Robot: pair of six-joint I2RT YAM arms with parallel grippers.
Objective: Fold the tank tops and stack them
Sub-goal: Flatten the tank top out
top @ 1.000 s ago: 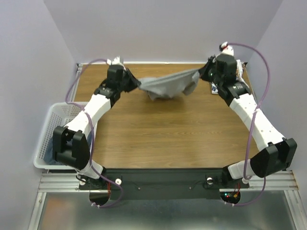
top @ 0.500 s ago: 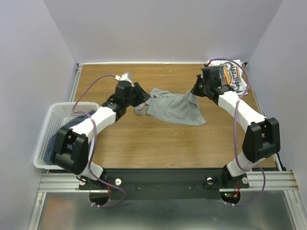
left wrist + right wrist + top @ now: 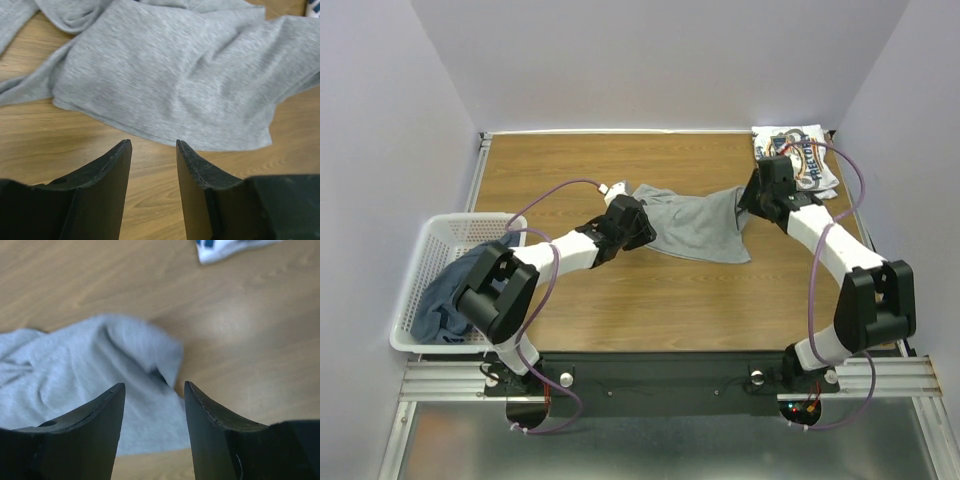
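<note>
Grey tank top [image 3: 692, 228] lies between left pincer [image 3: 152, 145], right pincer [image 3: 154, 386]; both stand apart.

2 white-and-black arms [image 3: 570, 250], purple cables [image 3: 560, 184]

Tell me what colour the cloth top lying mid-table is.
The soft sleeveless cloth top is plain light grey, no print; clearest in the left wrist view.

The spread tank top [image 3: 695, 228] lies mid-tabletop [image 3: 660, 300]; the folded tank top [image 3: 800, 155] sits far right; the bunched tank top [image 3: 445, 300] fills the basket [image 3: 450, 225], near left.
</note>
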